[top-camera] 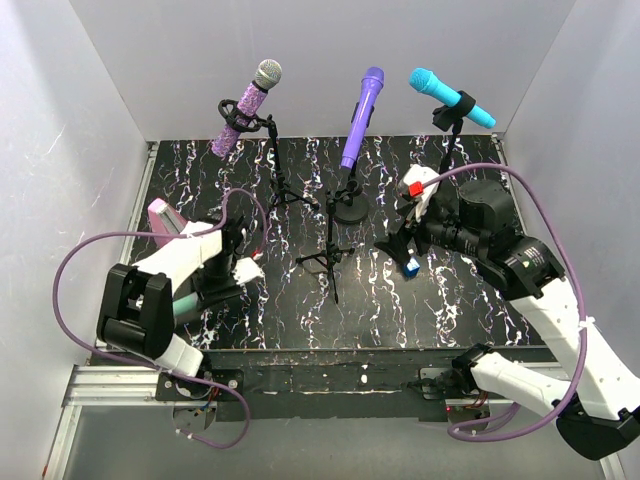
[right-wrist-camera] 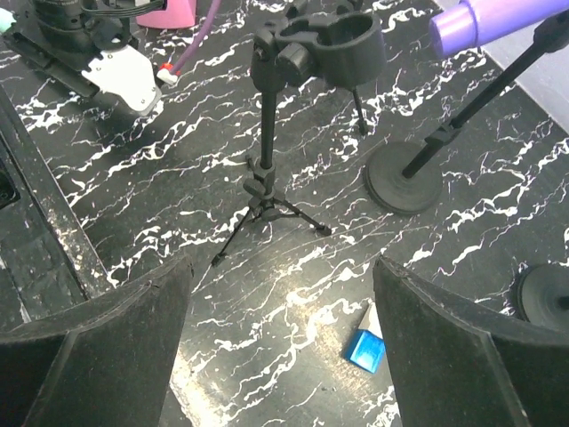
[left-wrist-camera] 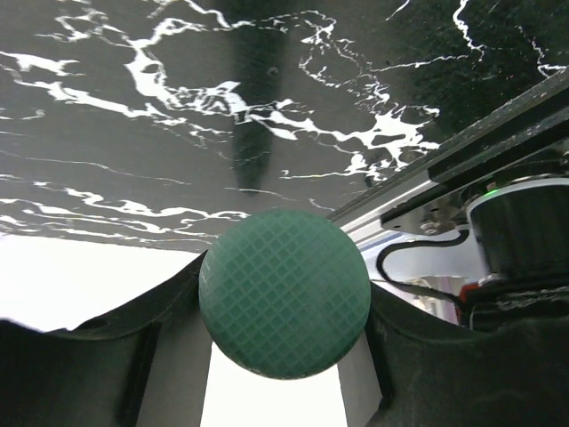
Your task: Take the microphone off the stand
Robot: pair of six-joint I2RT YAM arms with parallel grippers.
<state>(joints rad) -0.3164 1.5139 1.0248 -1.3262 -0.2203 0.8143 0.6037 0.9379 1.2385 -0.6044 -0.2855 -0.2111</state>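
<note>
Green microphone in the left arm's clamp

Lower left of the overhead view, the left gripper (left-wrist-camera: 284,369) pinches the green microphone (left-wrist-camera: 284,294) by its handle. The black tripod stand (top-camera: 328,255) sits centre frame. To its right, the right gripper (right-wrist-camera: 280,342) hangs spread wide.

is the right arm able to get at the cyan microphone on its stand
Probably yes: the right gripper is open and empty, nothing stands before the cyan microphone, but the gripper faces away.
</note>
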